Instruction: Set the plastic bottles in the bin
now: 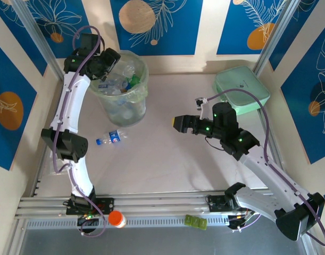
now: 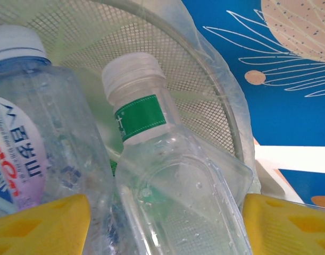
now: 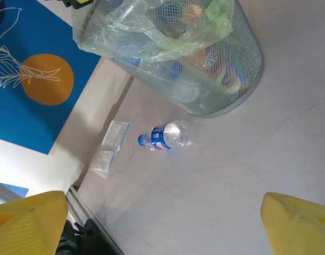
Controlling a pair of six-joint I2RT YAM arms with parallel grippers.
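Progress: largely complete. The bin point(image 1: 140, 101) holds a heap of plastic bottles point(image 1: 122, 87). One blue-labelled bottle point(image 1: 110, 139) remains on the table point(image 1: 167, 164), just beside the bin's base at its 6 o'clock.

The left gripper point(image 1: 105, 71) hangs over the bin's rim at 10 o'clock with a green-labelled bottle point(image 2: 173, 175) between its jaws. Whether it is gripped or released cannot be told.

The right gripper point(image 1: 177, 123) stands wide and empty. The loose bottle lies well apart at its 9 o'clock.

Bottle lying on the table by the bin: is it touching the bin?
Apart. The right wrist view shows the bottle lying on its side, with a strip of bare table between it and the mesh base of the bin.
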